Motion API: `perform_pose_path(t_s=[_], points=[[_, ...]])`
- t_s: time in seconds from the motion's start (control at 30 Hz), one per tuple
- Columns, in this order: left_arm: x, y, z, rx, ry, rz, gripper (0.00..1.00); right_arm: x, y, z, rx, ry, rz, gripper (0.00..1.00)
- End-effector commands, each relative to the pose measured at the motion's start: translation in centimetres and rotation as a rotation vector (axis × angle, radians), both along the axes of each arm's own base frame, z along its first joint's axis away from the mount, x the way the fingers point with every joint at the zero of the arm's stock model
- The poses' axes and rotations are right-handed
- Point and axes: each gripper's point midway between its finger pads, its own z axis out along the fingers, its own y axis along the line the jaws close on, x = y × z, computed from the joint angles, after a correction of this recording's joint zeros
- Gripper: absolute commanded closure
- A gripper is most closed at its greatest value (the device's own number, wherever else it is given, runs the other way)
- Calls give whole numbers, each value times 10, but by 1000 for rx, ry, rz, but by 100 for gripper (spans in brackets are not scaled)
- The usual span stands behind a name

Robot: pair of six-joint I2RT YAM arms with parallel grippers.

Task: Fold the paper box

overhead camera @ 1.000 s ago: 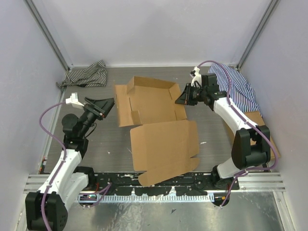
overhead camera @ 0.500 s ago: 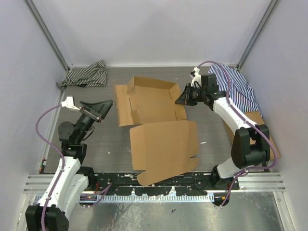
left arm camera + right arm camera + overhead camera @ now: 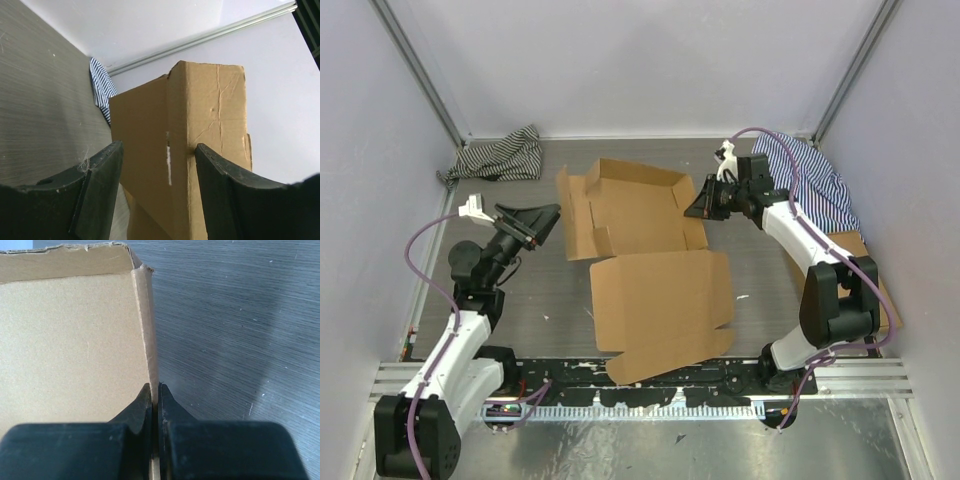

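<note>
The paper box [image 3: 640,215] lies mid-table, its back half with raised walls and a wide lid panel [image 3: 665,300] spread toward the front. My right gripper [image 3: 692,209] is shut on the box's upright right wall; in the right wrist view the fingertips [image 3: 155,395] pinch that thin cardboard edge [image 3: 145,325]. My left gripper [image 3: 548,217] hovers open at the box's left side flap. In the left wrist view the flap [image 3: 200,125] stands ahead between the spread fingers [image 3: 102,190], the right finger close to its crease.
Two striped cloths lie at the back, one at the back left [image 3: 502,156], the other at the back right [image 3: 817,180] under the right arm. A flat brown cardboard piece [image 3: 865,255] rests by the right wall. A metal rail [image 3: 640,385] runs along the front.
The left arm dipped back and away from the box half a second ago, then returned to the left flap. The right gripper kept its pinch and did not move.
</note>
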Motion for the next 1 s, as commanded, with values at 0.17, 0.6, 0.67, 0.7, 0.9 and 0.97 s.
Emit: perform_pose_path(t_s=[0.17,0.6,0.67,0.7,0.9,0.97], points=[[-6,-9,37,-17,-122,-47,34,9,6,-9,-42,-11,-4,99],[6,-36,16,18,-77,-123,35,10,2,-37,-245,0,-58,99],[8,-42,9,34,-61,-139,35,10,-1,-45,-283,6,-72,99],[10,-44,2,46,-44,-145,35,10,-2,-48,-296,10,-79,99],[18,-53,-56,170,94,-171,37,10,-6,-58,-329,18,-102,99],[18,-57,-77,224,138,-187,38,10,-6,-62,-336,22,-105,99]])
